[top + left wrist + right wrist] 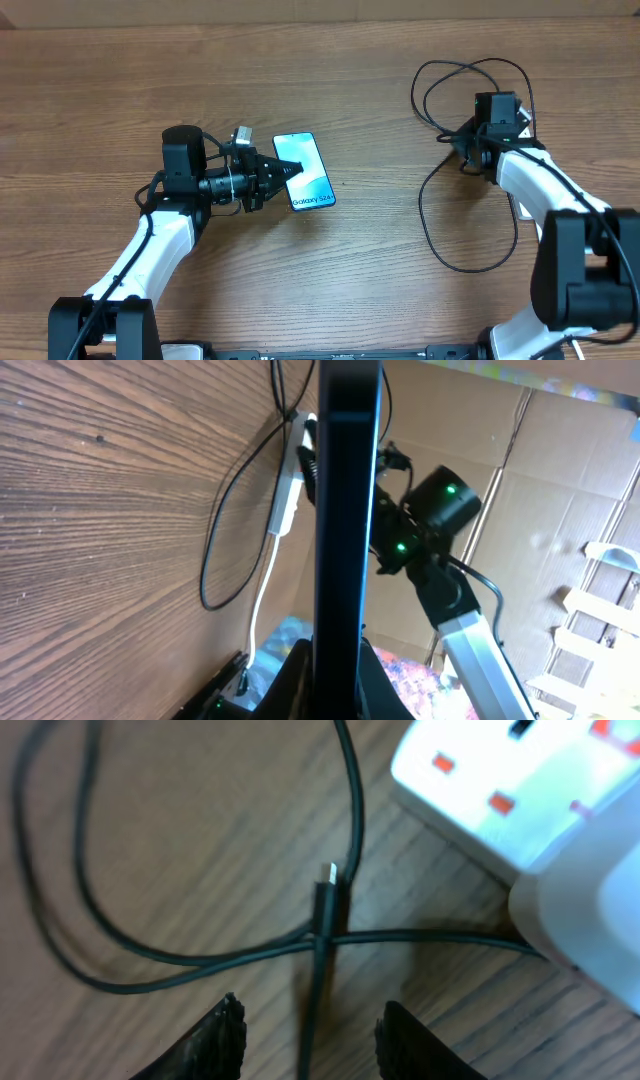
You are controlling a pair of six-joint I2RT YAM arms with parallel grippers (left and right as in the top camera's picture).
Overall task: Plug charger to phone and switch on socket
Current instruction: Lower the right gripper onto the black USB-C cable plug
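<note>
Two hands over bench (350, 285): left hand (283, 175) pressed shut on phone (308, 172) edge, screen facing up, near bench middle; right hand (312, 1015) spread, well right of phone, fingers (222, 1042) either side of charger (318, 982) cable. Just past them, plug tip (329, 898) lying on wood across own cable loop. Farther on, white socket (490, 770), red-marked switches.

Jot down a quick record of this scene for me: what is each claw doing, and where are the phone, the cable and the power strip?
Left claw: shut on the edge of the Galaxy S24 phone
Right claw: open, straddling the black charger cable near its plug tip
Power strip: white, red switches, beside the plug tip
Charger in phone: not yet
</note>
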